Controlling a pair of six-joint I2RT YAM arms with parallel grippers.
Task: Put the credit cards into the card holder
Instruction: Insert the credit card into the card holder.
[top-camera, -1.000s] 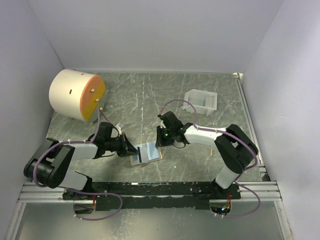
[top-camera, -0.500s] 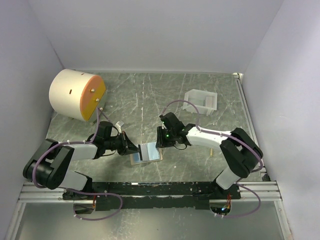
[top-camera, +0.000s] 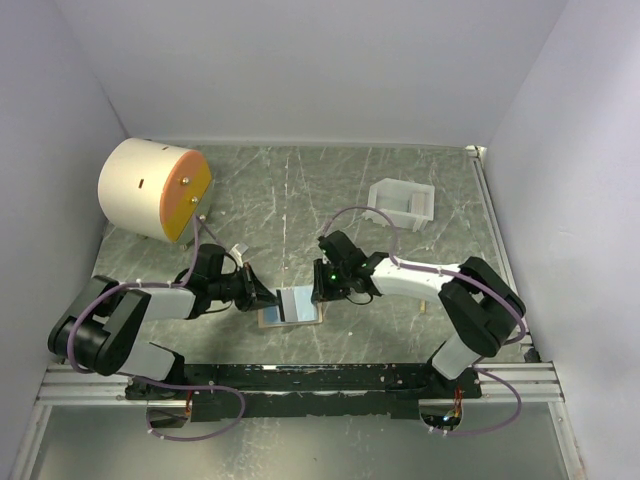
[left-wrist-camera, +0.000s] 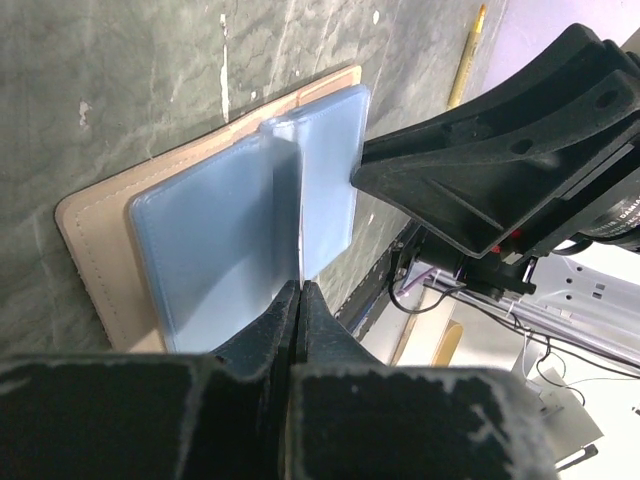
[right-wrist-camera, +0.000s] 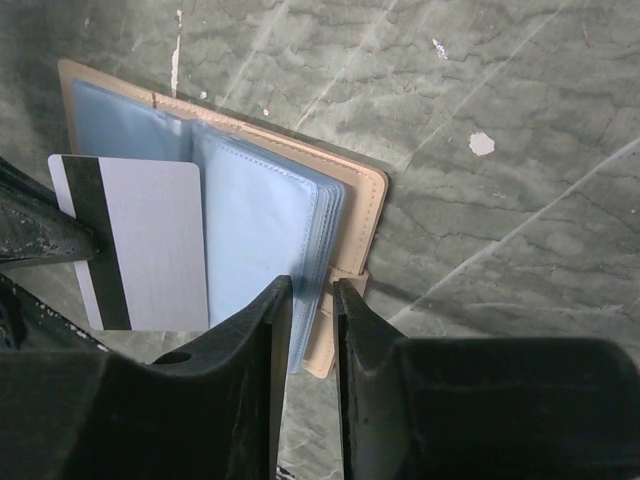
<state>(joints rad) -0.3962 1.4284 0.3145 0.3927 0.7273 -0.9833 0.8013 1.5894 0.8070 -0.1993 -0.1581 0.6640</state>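
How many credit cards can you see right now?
1. A grey credit card with a black stripe lies against the open card holder's blue pockets, pinched in the left gripper. Others may be hidden in the pockets or in the white tray.

Bench: grey-green marbled slab with pale veins and white flecks, walled on three sides.

Far left: big cream cylinder with a flat orange face, lying on its side, the face turned towards the near right.

Far right: white box-like tray, well apart from the rest.

Near centre: tan leather-like card holder, lying open and flat on the slab, with pale grey-blue shiny pockets facing up.

Near right: small thin tan stick, lying loose on the bench to the right of the holder; kind not clear.
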